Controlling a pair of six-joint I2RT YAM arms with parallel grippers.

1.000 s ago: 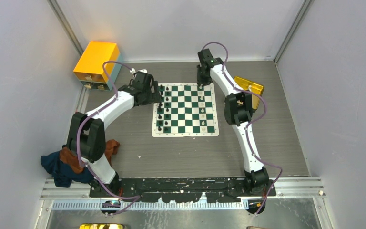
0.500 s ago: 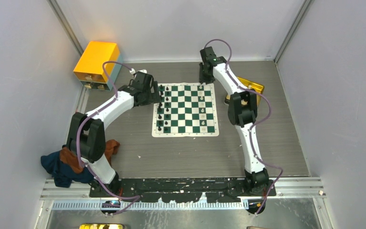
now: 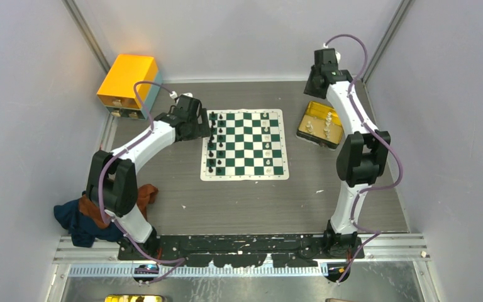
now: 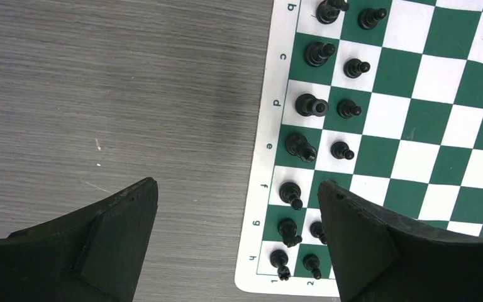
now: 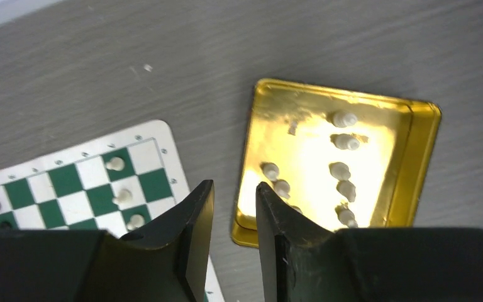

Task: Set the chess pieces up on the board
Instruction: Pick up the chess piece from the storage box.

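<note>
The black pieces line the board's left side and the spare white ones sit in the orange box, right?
Not quite: the spare white pieces sit in the yellow tray, not the orange box, as the right wrist view shows. The black pieces do line the board's left side.

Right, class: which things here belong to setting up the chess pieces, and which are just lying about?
For the job: board, black pieces, white pieces, yellow tray holding more of them.
Lying about: orange box, bundle of cloth.

The board (image 3: pixel 244 145) lies mid-frame; the tray (image 3: pixel 317 138) holding chess pieces (image 3: pixel 328 117) sits to its right, a box (image 3: pixel 127 85) at upper left
</note>
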